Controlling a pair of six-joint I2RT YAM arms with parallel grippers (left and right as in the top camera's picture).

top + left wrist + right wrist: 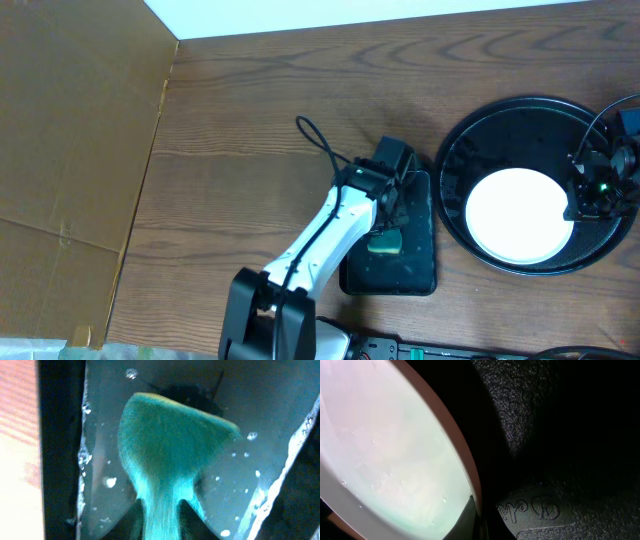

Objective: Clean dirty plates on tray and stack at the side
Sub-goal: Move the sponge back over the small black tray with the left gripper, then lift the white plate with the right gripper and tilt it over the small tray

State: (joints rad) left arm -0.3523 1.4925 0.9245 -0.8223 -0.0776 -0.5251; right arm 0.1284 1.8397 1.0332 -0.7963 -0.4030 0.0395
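So the left claw [388, 228] is down in the black water tub [420, 275], which sits on the bench [250, 150] at about 9 o'clock from the round black tray [500, 115]. From the left wrist cam, the teal sponge [170, 445] is squeezed into a narrow neck at 6 o'clock in the shot, right between the dark fingers [196, 516]. I'd call that closed down on the sponge. The rest of the sponge fans out toward 12 o'clock over the wet tub floor, with little bubbles and droplets around it. The right claw [590, 200] is nearly closed and parked at the 3 o'clock edge of the plate [515, 215]. In the right wrist cam the plate rim runs right past the lens, but I honestly can't tell if the claw is actually pinching the rim or just sitting against it. I can only see one plate. It's white, lying in the tray toward 7 o'clock, with a few water drops on its face. There's a cardboard sheet [70, 150] off at 9 o'clock on the bench.
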